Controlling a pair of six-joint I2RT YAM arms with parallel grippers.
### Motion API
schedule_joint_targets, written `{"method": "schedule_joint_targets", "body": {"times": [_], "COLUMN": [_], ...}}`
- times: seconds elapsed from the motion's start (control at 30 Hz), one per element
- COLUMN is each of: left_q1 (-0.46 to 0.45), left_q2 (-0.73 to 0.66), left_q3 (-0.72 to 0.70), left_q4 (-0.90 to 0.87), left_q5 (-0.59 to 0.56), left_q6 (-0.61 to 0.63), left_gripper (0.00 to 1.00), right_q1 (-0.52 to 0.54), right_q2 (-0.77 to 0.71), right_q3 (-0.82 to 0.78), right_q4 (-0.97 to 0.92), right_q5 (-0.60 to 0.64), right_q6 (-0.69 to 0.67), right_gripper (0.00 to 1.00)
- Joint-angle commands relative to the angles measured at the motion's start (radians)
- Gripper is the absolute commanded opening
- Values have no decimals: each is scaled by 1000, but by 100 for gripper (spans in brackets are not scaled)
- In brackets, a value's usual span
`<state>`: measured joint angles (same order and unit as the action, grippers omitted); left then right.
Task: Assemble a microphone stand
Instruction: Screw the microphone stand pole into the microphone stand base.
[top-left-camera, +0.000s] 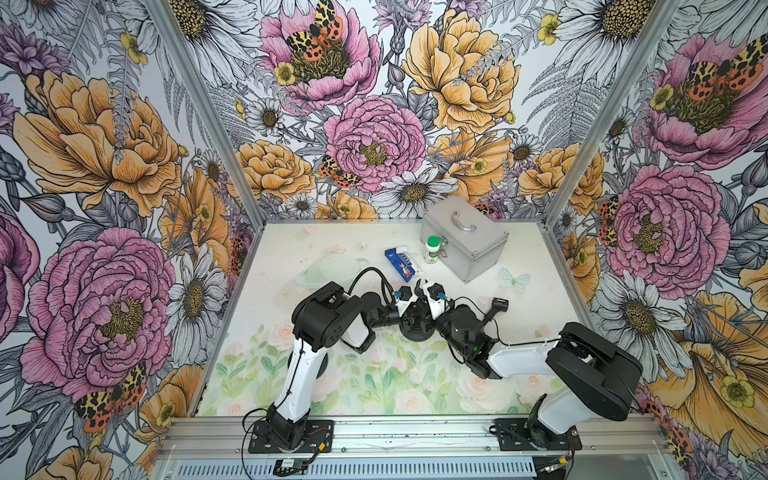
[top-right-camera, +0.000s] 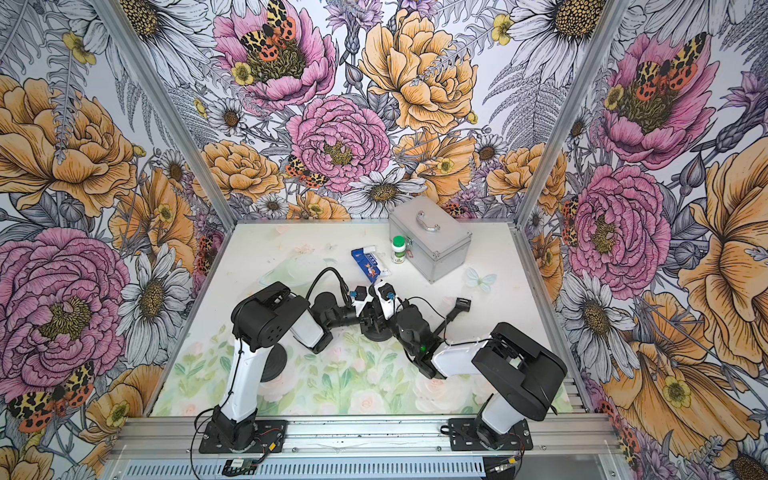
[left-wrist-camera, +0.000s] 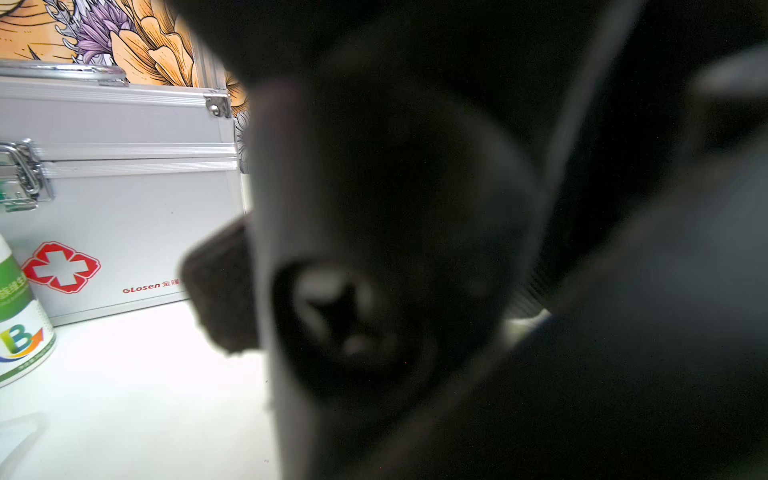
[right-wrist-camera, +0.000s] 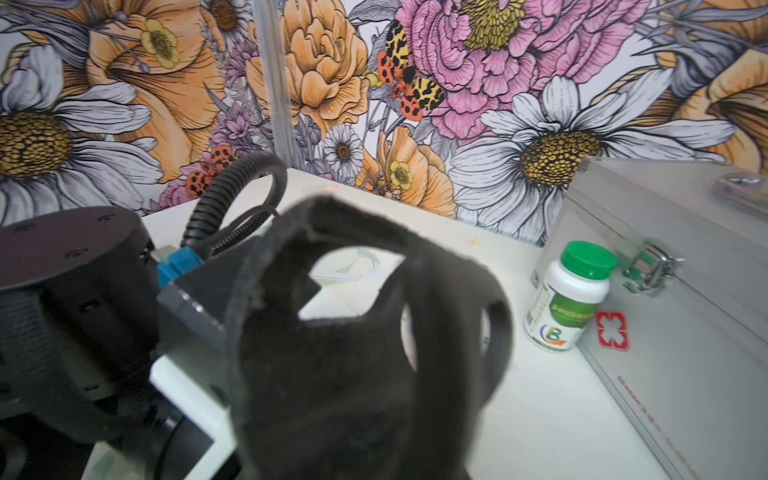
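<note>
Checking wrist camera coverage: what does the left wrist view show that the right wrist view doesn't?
Only left wrist: readable red GLosen lettering on the silver metal first-aid case, plus a blurred dark part filling most of the frame. Only right wrist: the green cap of the white plastic bottle, and a black corrugated cable. Both: that case and bottle.

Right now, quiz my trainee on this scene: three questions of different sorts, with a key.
1. True or false: the case stands open.
2. What lies beside the bottle, on the side away from the case? A) blue box B) red cup C) scissors
3. Name the black round stand part in the middle of the scene.
Key: 1 false. 2 A. 3 the base.
</note>
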<state>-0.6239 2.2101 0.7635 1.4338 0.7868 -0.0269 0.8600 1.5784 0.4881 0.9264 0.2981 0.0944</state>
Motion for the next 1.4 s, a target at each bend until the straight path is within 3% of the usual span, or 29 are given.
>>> {"method": "schedule_joint_targets", "body": {"times": [0.0, 0.13, 0.27, 0.33, 0.47, 0.63, 0.77, 0.87, 0.97, 1.03, 1.1, 1.2, 1.27, 1.33, 1.37], "left_q1": [-15, -16, -15, -16, -16, -16, -15, -15, -15, -14, -13, -13, -13, -11, -12], "left_q2": [3, 1, 1, 1, 1, 2, 5, 6, 8, 8, 9, 11, 11, 12, 13], "left_q3": [6, 3, 3, 4, 5, 6, 8, 10, 9, 10, 11, 13, 15, 15, 16], "left_q4": [-22, -22, -22, -22, -22, -21, -22, -22, -22, -22, -22, -22, -21, -21, -22], "left_q5": [-11, -9, -8, -6, -5, -4, -4, 0, 0, -1, 0, 0, -2, -1, -2], "left_q6": [-57, -54, -54, -54, -54, -54, -57, -57, -57, -59, -62, -63, -64, -65, -65], "left_gripper": [10, 10, 10, 10, 10, 10, 10, 10, 10, 10, 10, 10, 10, 10, 10], "right_q1": [87, 89, 46, -12, -211, -361, -452, -475, -475, -473, -464, -415, -304, -111, -13], "right_q2": [76, 54, -31, -78, -134, -95, -8, 47, 58, 57, 47, 3, -42, -64, -46], "right_q3": [49, 84, 49, 15, -4, 53, 151, 218, 233, 229, 202, 97, 0, -56, -64], "right_q4": [-162, -213, -233, -234, -272, -311, -323, -350, -351, -350, -321, -173, -72, -36, -9], "right_q5": [161, 107, -52, -249, -733, -1067, -1317, -1410, -1370, -1317, -1204, -919, -524, 45, 261], "right_q6": [-68, -161, -288, -311, -314, -331, -255, -230, -226, -229, -216, -157, -135, -125, -114], "right_gripper": [0, 0, 21, 29, 36, 36, 35, 27, 26, 16, 3, 0, 0, 0, 0]}}
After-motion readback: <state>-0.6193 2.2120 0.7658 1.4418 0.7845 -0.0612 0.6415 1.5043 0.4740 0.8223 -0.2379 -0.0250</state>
